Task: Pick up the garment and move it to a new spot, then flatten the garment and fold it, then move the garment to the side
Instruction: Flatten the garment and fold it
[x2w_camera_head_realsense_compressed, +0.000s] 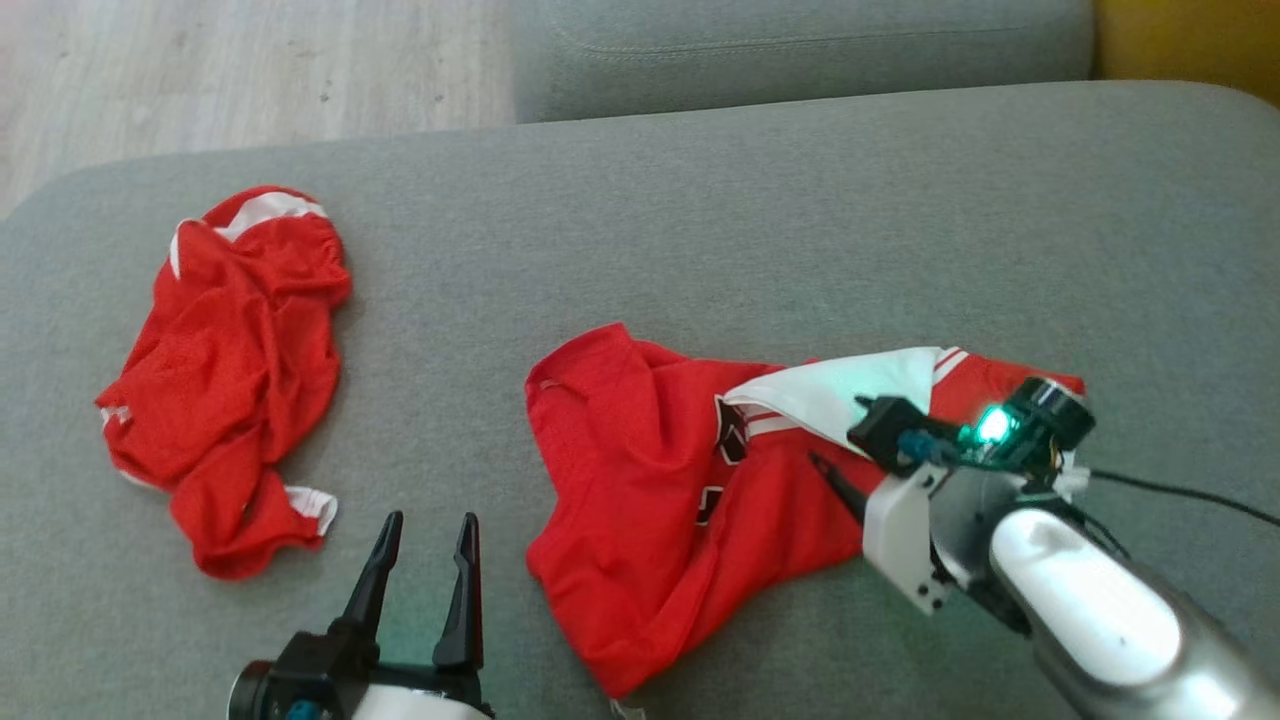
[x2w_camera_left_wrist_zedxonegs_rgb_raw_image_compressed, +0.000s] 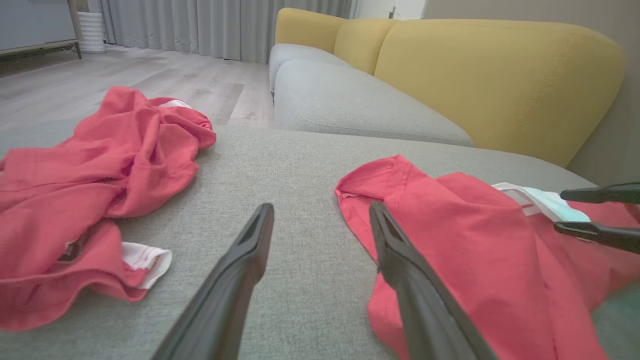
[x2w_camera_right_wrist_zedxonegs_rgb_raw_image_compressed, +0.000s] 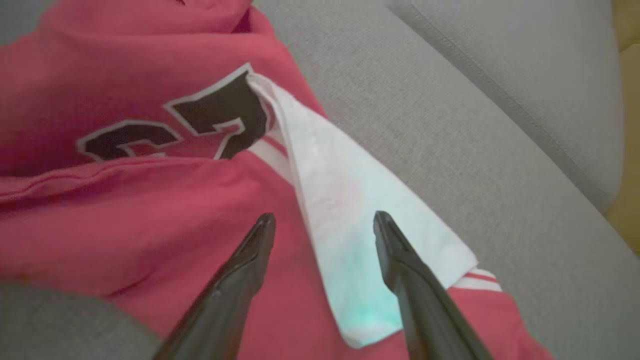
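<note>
- We hold our left gripper (x2w_camera_head_realsense_compressed: 430, 520) nearest, jaws spread and empty, over bare cushion (x2w_camera_head_realsense_compressed: 700, 220).
- The jersey (x2w_camera_head_realsense_compressed: 640, 480) lies crumpled on the cushion just right of that gripper, its near hem close by but apart from the fingers.
- Our right gripper (x2w_camera_right_wrist_zedxonegs_rgb_raw_image_compressed: 325, 217) is spread wide too, gripping nothing, above the jersey's right end. One finger is over red cloth, the other over the white panel (x2w_camera_right_wrist_zedxonegs_rgb_raw_image_compressed: 345, 200). We cannot tell whether they touch.
- A red heap (x2w_camera_head_realsense_compressed: 230, 380) lies left of the left gripper, well apart from the jersey.
- Beyond stand a yellow backrest (x2w_camera_left_wrist_zedxonegs_rgb_raw_image_compressed: 500, 75) and pale floor (x2w_camera_head_realsense_compressed: 200, 70).
</note>
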